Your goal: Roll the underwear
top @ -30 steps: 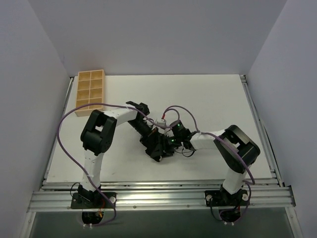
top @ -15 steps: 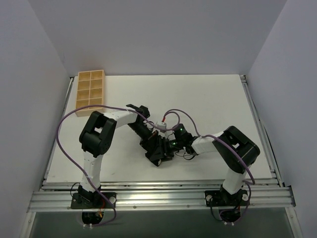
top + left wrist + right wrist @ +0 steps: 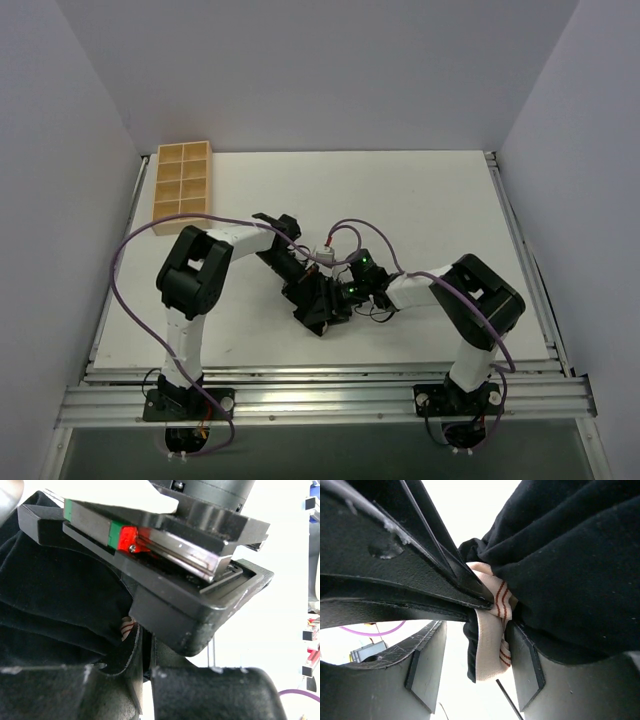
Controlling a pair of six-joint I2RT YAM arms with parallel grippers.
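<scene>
Left jaws are pressed almost together, with only a thin slit between them. They pinch the underwear (image 3: 570,555) at its beige waistband (image 3: 490,645), the one with thin red stripes. Seen from my right wrist, their tips come to a point right on that band, and the black cloth bulges out beyond them and to one side.

Right jaws are partly open, and the loose end of the waistband hangs in the gap between my two pads (image 3: 425,667). It lies close against one pad and clear of the other; whether it touches I cannot tell.

From my left wrist, the bulk of the black fabric is bunched just beside the closed jaws, and my right wrist's body looms right above them. Both pairs of jaws meet low over the white table (image 3: 420,200). The wooden tray (image 3: 182,185) stands well apart, far off to their left.
</scene>
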